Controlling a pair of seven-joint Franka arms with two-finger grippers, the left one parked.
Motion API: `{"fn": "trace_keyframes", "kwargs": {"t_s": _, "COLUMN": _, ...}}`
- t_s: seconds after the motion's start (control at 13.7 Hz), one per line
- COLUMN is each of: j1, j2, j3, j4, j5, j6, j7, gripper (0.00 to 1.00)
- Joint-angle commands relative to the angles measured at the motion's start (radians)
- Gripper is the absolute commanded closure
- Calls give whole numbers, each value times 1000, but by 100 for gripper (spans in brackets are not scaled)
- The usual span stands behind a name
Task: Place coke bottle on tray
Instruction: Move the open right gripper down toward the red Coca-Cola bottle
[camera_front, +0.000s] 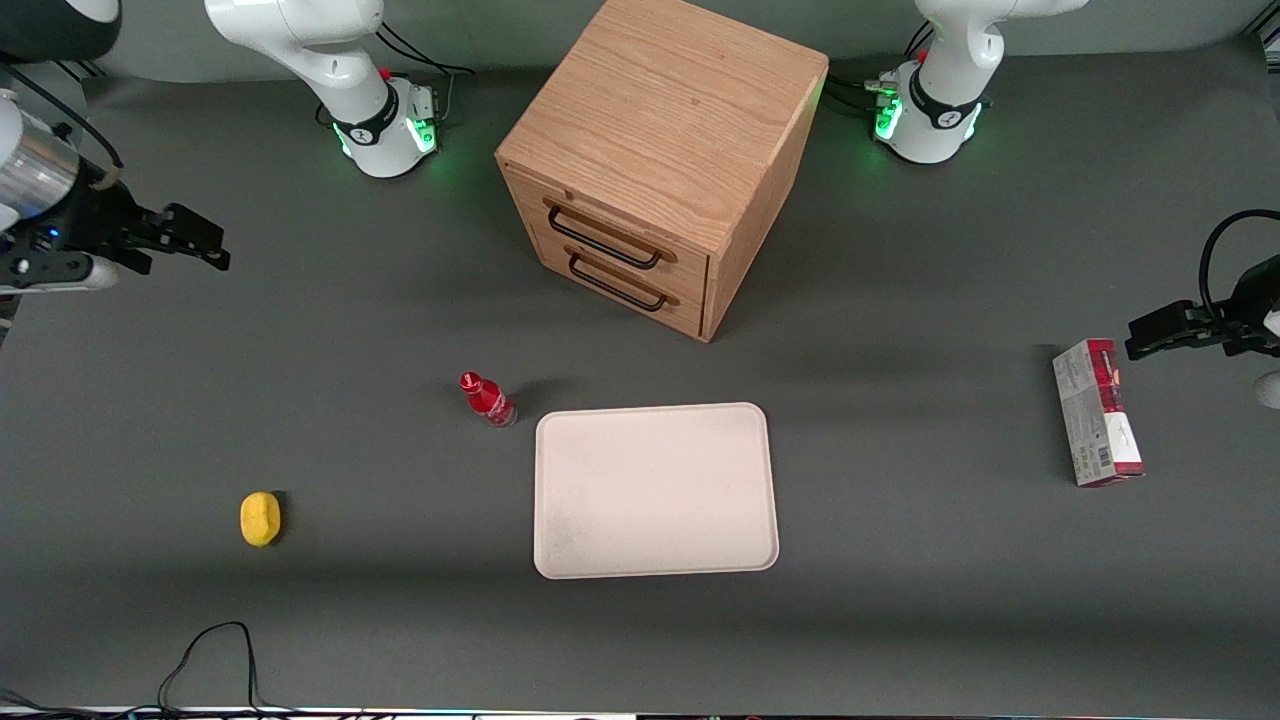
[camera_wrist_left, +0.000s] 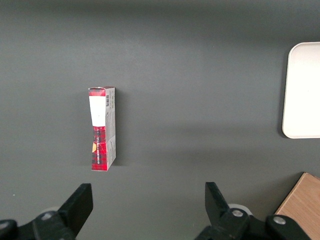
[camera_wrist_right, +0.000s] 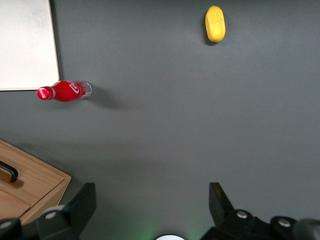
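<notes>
The coke bottle (camera_front: 487, 399) (camera_wrist_right: 64, 91) stands upright on the grey table, a tiny bottle with a red cap, red label and clear base. It is beside a corner of the cream-white tray (camera_front: 655, 490) (camera_wrist_right: 25, 45), just off its rim and slightly farther from the front camera. My gripper (camera_front: 205, 240) (camera_wrist_right: 150, 200) hangs high at the working arm's end of the table, well away from the bottle. It is open, with nothing between its fingers (camera_wrist_right: 80, 205).
A wooden two-drawer cabinet (camera_front: 660, 160) stands farther from the camera than the tray. A small yellow lump (camera_front: 260, 519) (camera_wrist_right: 215, 23) lies toward the working arm's end. A red-and-white carton (camera_front: 1097, 412) (camera_wrist_left: 102, 128) lies toward the parked arm's end.
</notes>
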Motion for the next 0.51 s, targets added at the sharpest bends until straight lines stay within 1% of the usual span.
{"fn": "trace_keyframes", "kwargs": {"t_s": 0.0, "j1": 11, "j2": 41, "j3": -7, "j4": 46, "j5": -8, "j6": -28, "j7": -20, "gripper": 0}}
{"fn": "trace_keyframes", "kwargs": {"t_s": 0.15, "j1": 15, "j2": 78, "j3": 7, "j4": 97, "j5": 4, "j6": -27, "j7": 6, "gripper": 0}}
{"fn": "trace_keyframes", "kwargs": {"t_s": 0.22, "j1": 29, "j2": 117, "j3": 45, "j4": 149, "j5": 28, "j6": -27, "j7": 61, "gripper": 0}}
{"fn": "trace_keyframes", "kwargs": {"t_s": 0.29, "j1": 29, "j2": 151, "j3": 103, "j4": 193, "j5": 44, "j6": -28, "j7": 142, "gripper": 0}}
{"fn": "trace_keyframes", "kwargs": {"t_s": 0.44, "j1": 31, "j2": 205, "j3": 221, "j4": 235, "j5": 45, "j6": -15, "j7": 309, "gripper": 0}}
